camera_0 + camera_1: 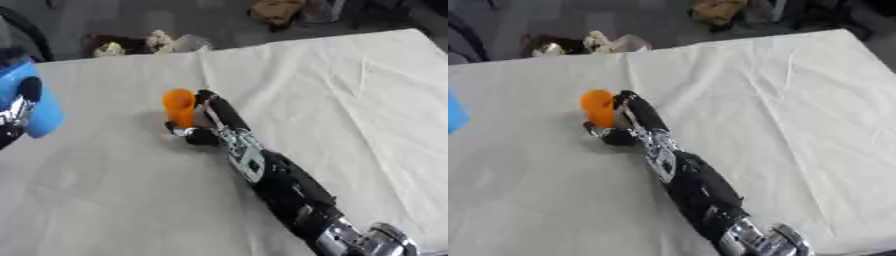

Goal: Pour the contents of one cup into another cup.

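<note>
Right hand on the orange cup, left hand holding the blue one.

The orange cup (178, 106) stands upright on the white cloth (350, 100), left of the table's middle — the right hand (208, 125) is wrapped about it, fingers curled up along its right side and the thumb hooked under near its base, so the cup sits pinched between them. The black and silver right arm (289, 185) runs back from the cup to the lower right corner. Well apart, at the left edge, the blue cup (35, 97) is held up off the cloth in the left hand (19, 107), whose dark fingers curl round its front; only a sliver of that cup shows in the right eye view. Beyond the far edge of the table lies some clutter (144, 44) on the grey floor — what it is cannot be made out.
</note>
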Tool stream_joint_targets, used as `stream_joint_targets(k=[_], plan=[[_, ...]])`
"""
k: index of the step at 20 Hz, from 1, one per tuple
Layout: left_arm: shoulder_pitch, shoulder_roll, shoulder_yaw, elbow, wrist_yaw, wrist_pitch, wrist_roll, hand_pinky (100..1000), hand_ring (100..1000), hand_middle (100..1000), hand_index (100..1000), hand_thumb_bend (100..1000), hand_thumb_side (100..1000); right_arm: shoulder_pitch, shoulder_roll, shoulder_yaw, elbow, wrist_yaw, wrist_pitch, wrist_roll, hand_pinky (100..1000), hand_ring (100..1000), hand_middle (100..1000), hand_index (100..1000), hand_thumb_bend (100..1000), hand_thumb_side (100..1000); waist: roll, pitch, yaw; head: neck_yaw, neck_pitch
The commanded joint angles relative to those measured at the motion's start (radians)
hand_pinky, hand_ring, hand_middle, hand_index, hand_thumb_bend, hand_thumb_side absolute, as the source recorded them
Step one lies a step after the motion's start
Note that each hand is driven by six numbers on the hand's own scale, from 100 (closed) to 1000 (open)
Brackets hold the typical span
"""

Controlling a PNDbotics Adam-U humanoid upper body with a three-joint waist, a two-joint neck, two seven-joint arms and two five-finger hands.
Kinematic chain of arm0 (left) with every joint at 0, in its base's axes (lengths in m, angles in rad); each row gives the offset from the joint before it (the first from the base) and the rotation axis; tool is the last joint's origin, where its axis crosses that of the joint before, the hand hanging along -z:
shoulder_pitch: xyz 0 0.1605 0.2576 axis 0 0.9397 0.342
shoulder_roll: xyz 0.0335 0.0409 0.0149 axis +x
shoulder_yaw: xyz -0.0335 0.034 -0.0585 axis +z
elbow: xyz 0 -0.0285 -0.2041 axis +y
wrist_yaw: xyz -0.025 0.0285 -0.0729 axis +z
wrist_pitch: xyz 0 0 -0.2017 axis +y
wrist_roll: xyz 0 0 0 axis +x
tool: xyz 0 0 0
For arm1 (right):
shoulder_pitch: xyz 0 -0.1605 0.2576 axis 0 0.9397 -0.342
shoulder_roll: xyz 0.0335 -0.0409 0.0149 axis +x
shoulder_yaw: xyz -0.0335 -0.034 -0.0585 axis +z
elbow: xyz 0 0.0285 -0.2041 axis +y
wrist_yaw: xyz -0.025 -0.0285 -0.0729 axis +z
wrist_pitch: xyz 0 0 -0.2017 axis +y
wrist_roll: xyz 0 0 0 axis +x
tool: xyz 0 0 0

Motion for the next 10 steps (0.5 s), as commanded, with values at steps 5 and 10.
stream_joint_targets(k=[5,10], plan=[[-0.024,0.007,0.001,-0.023,0.009,-0.002,-0.003,102,237,217,836,100,550,-0.015,0.031,0.004,0.002,0.032,-0.001,-0.017,898,937,572,704,422,611,0.004,-0.009,0.011,-0.007,-0.012],[-0.024,0.006,0.001,-0.023,0.008,-0.001,-0.004,103,236,216,836,100,549,-0.01,0.043,0.007,-0.001,0.04,-0.007,-0.02,891,906,456,620,308,581,0.004,-0.008,0.013,-0.008,-0.01]])
